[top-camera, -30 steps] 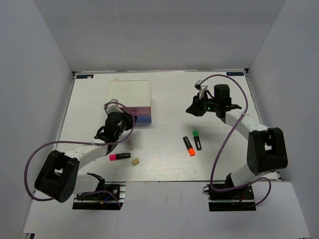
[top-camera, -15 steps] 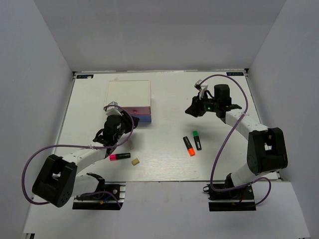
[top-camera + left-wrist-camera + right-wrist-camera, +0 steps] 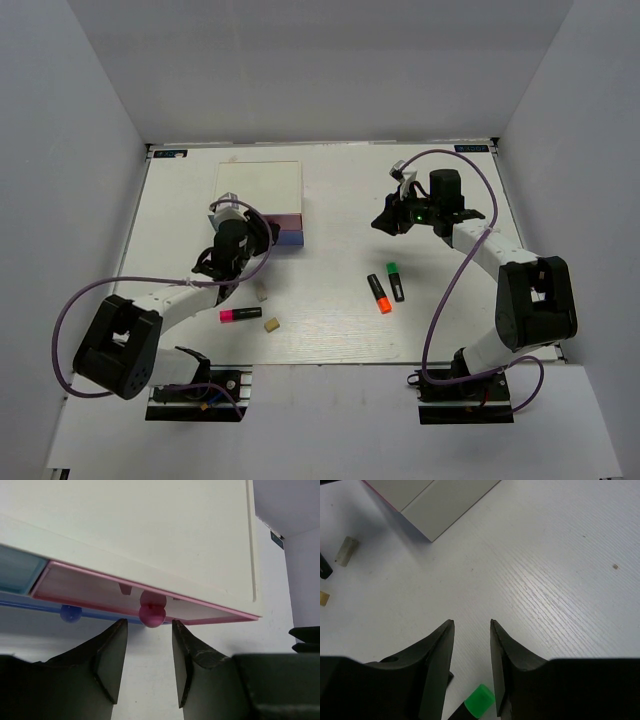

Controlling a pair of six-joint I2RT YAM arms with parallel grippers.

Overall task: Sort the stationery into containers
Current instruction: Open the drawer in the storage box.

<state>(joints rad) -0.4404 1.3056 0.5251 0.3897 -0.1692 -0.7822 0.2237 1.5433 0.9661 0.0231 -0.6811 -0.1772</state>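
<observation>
The drawer box (image 3: 260, 186) has a white top, a pink drawer front (image 3: 281, 221) and a blue drawer front (image 3: 288, 238). My left gripper (image 3: 247, 234) is open right at the pink front. In the left wrist view its fingertips (image 3: 148, 625) flank the pink knob (image 3: 151, 615) without touching it, and the blue knob (image 3: 71, 613) is to the left. My right gripper (image 3: 390, 222) hovers open and empty over bare table (image 3: 471, 622), with a green cap (image 3: 479, 701) just below it. Green (image 3: 395, 281), orange (image 3: 378, 293) and pink (image 3: 240, 315) highlighters lie on the table.
A white eraser (image 3: 262, 293) and a tan eraser (image 3: 271, 324) lie near the pink highlighter. The right wrist view shows the box corner (image 3: 435, 500) and both erasers, white (image 3: 346, 551) and tan (image 3: 324, 598), at far left. Grey walls enclose the table on three sides.
My left gripper went from shut to open, drew back a little, then moved up to the pink drawer front. My right gripper's jaws spread wider; that arm stayed in place.
</observation>
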